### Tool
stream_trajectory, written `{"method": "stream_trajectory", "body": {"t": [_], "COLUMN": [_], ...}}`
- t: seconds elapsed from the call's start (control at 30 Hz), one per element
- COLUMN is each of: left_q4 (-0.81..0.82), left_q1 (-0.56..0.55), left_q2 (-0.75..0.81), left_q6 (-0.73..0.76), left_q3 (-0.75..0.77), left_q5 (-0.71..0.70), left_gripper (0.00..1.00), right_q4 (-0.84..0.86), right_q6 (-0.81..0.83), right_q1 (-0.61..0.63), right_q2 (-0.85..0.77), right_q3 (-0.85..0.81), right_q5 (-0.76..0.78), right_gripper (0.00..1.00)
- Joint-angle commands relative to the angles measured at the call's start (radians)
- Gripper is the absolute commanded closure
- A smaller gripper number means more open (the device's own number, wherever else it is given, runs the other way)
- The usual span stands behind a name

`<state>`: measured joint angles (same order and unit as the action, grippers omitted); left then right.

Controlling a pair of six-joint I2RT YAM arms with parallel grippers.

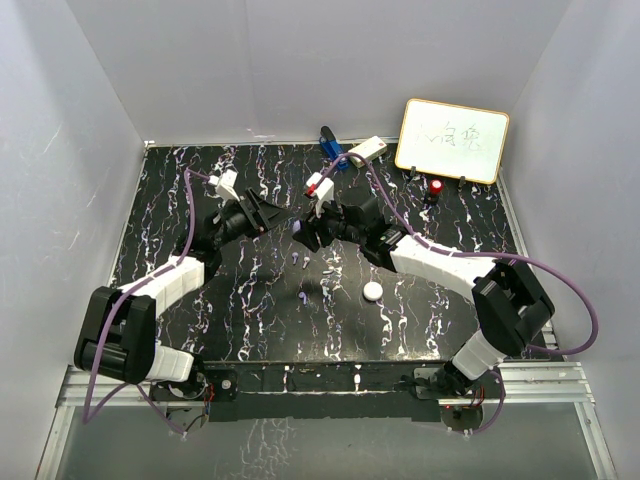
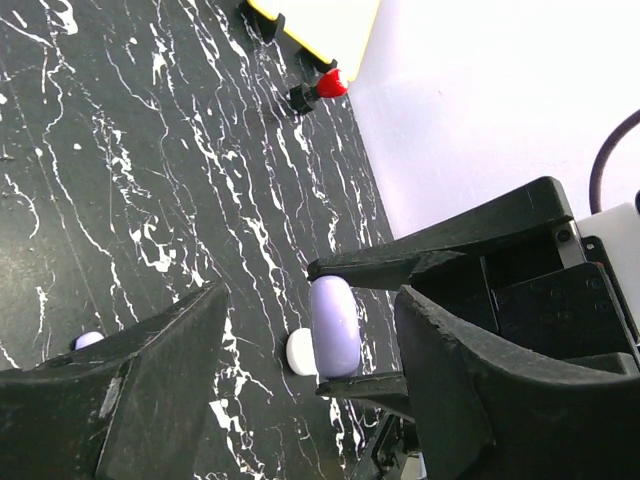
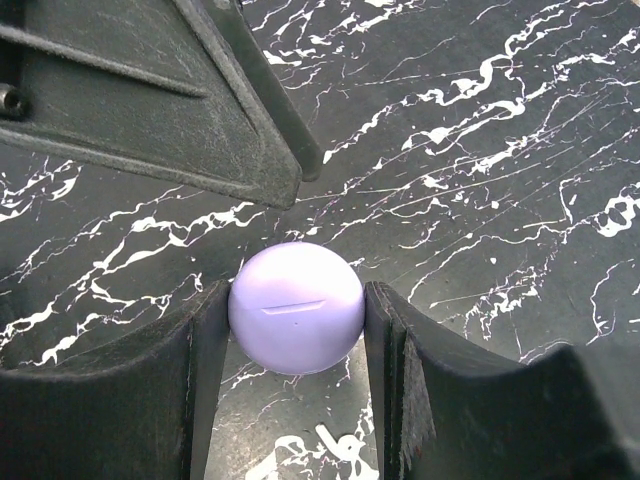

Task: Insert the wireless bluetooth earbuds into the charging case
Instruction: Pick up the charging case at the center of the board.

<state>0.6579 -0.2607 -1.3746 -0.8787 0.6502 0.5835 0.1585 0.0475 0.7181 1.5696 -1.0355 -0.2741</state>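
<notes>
My right gripper is shut on a pale purple round charging case, closed, held well above the black marbled table. The case also shows in the left wrist view, pinched between the right fingers. My left gripper is open and empty, its jaws spread just left of the case, one finger close above it. A white round case lies on the table, also seen behind the purple one. Tiny pale earbuds lie loose on the table; one shows at the left wrist view's edge.
A small whiteboard stands at the back right with a red-capped knob before it, both also in the left wrist view. A blue object sits at the back edge. Grey walls enclose the table.
</notes>
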Motion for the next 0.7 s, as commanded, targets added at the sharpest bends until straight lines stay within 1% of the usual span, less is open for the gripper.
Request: {"method": "stream_trajectory", "body": {"t": [0.0, 0.3, 0.67], "left_q4": [0.093, 0.121, 0.113], "left_q1": [-0.016, -0.057, -0.124], "left_q2": [0.022, 0.011, 0.011], "left_q6": [-0.031, -0.048, -0.041], "left_q3": [-0.014, -0.022, -0.021], "left_q5": [0.005, -0.037, -0.128], "left_gripper": [0.36, 0.45, 0.46], "right_q4": [0.075, 0.083, 0.128], "right_q6": [0.0, -0.026, -0.087], "right_q1": [-0.005, -0.005, -0.007], "right_q2": [-0.031, -0.018, -0.009], "right_q3": [-0.009, -0.023, -0.02], "right_q5": [-0.034, -0.011, 0.016], "right_gripper": [1.0, 1.0, 1.0]}}
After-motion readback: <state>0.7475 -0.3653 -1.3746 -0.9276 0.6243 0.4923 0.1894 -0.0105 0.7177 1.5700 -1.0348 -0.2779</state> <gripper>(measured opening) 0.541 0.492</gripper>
